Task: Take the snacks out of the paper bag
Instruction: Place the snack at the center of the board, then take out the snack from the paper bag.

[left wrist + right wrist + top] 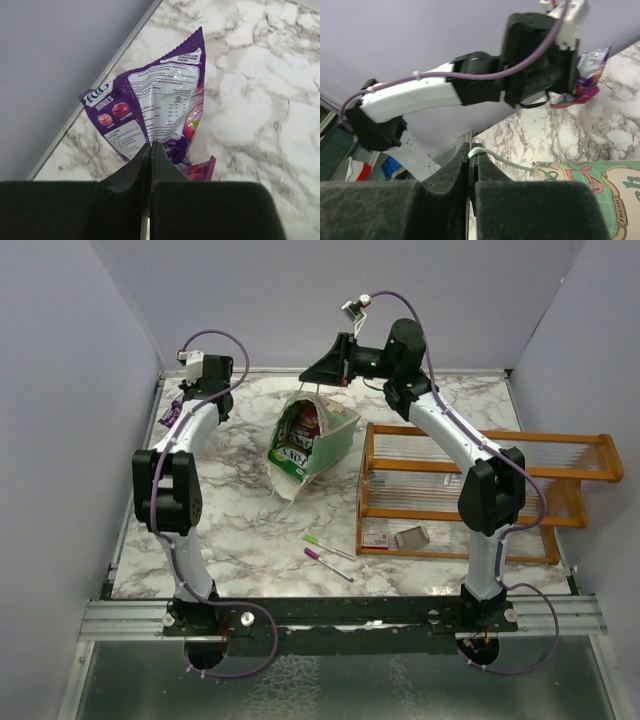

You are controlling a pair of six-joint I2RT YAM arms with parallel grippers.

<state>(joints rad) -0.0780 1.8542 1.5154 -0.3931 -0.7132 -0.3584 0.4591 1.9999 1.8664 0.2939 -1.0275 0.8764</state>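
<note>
Pinching one purple packet (155, 100), left end effector (150, 150) hovers; right end effector (471, 152) clamps one paper bag (585, 185) handle (507, 162).

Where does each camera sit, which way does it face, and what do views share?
Top external: above and behind the bases, looking down on the marble table; left arm, right arm whole, paper bag between.
Left wrist: looks down past its shut jaws, clamped on a purple snack packet, at the table's left edge.
Right wrist: looks sideways across the table at the left arm; its shut jaws pinch the bag's string handle.
Shared: both wrist views show the purple snack packet; top and right wrist show the bag.
</note>
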